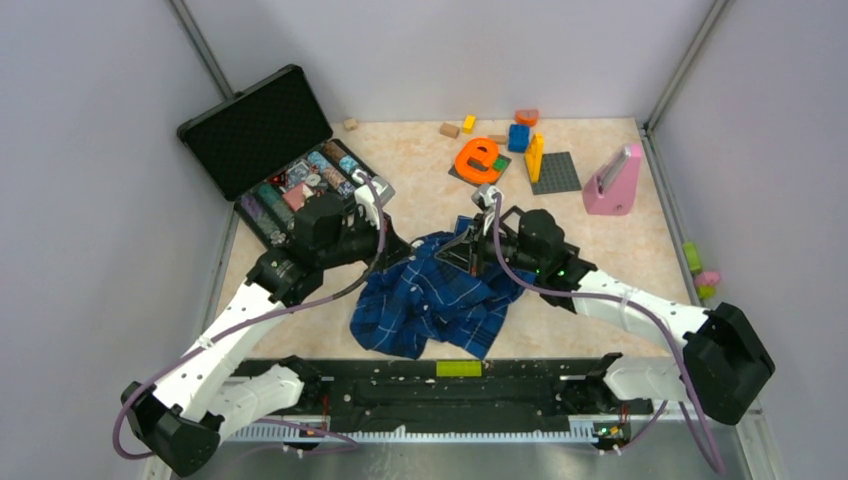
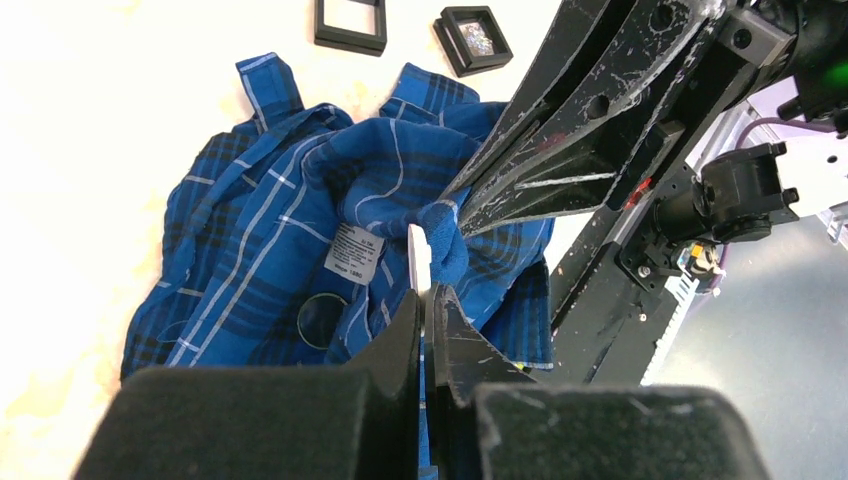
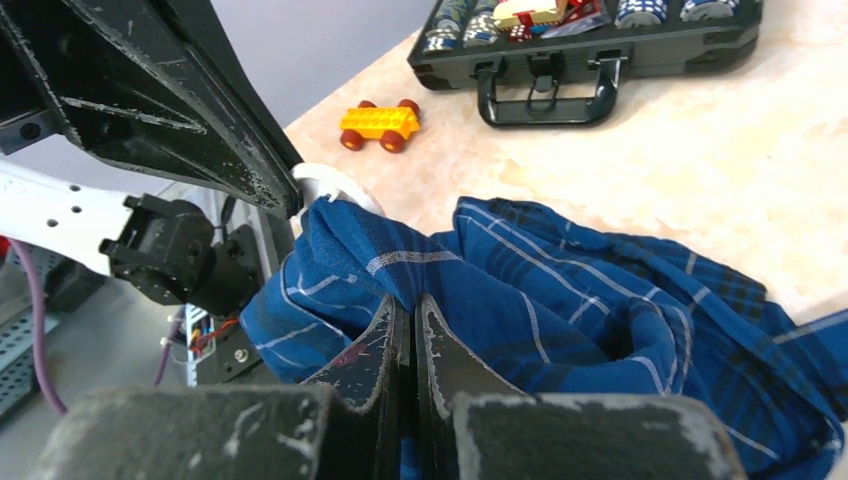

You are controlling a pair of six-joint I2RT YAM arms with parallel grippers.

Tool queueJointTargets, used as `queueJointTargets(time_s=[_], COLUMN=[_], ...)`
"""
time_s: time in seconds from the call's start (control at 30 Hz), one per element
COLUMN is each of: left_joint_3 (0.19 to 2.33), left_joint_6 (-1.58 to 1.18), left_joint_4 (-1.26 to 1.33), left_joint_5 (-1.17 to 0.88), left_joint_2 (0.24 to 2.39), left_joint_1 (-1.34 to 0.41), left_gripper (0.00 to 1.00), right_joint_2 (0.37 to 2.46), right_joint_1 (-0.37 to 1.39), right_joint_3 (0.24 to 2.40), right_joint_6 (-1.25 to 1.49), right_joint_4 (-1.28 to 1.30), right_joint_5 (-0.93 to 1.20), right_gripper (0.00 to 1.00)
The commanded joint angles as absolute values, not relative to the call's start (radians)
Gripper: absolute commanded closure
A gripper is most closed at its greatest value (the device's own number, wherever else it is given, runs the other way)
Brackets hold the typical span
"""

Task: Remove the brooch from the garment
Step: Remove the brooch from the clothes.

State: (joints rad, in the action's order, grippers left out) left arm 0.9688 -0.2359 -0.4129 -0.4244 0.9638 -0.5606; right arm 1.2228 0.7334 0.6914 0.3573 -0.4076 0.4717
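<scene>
Top external view: the shirt [image 1: 430, 300] lies bunched up in the middle of the table [image 1: 630, 250]. Its bottom edge, at 6 o'clock, is near the table's front edge. Bare table lies open at 3 o'clock. A black case [image 1: 262, 130] sits at 10 o'clock and toy blocks [image 1: 520, 135] at 12.

Left wrist view: the left gripper [image 2: 422, 300] is pinched tight on the brooch. The right gripper [image 2: 452, 202] pinches a fold of the shirt just above it. The brooch [image 2: 322, 320] is a small white disc held in the left fingertips.
</scene>
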Motion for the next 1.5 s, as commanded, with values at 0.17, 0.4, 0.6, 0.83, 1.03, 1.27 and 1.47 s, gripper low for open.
queueJointTargets(time_s=[0.17,0.4,0.6,0.83,1.03,1.27,1.47], left_joint_3=[1.024,1.070,1.102,1.062,1.064,1.031,0.986], left_joint_6=[-0.212,-0.199,-0.306,-0.448,-0.484,-0.549,-0.631], left_joint_4=[-0.444,-0.528,-0.552,-0.443,-0.447,-0.375,-0.259], left_joint_5=[-0.411,-0.440,-0.470,-0.585,-0.615,-0.666,-0.738], left_joint_2=[0.958,0.995,1.039,1.021,1.022,0.998,0.985], left_joint_1=[-0.557,-0.557,-0.554,-0.550,-0.543,-0.527,-0.509], left_gripper=[1.00,1.00,1.00,1.00,1.00,1.00,1.00], right_joint_2=[1.166,1.132,1.092,1.122,1.194,1.204,1.202], right_joint_1=[0.733,0.733,0.709,0.687,0.696,0.725,0.733], right_joint_3=[0.743,0.727,0.674,0.549,0.545,0.551,0.541], right_joint_6=[0.271,0.203,0.293,0.621,0.765,0.777,0.776], right_joint_4=[-0.288,-0.269,-0.393,-0.792,-0.956,-0.951,-0.944], right_joint_5=[0.340,0.307,0.423,0.463,0.500,0.492,0.489], right_gripper=[1.00,0.87,0.50,0.30,0.28,0.36,0.47])
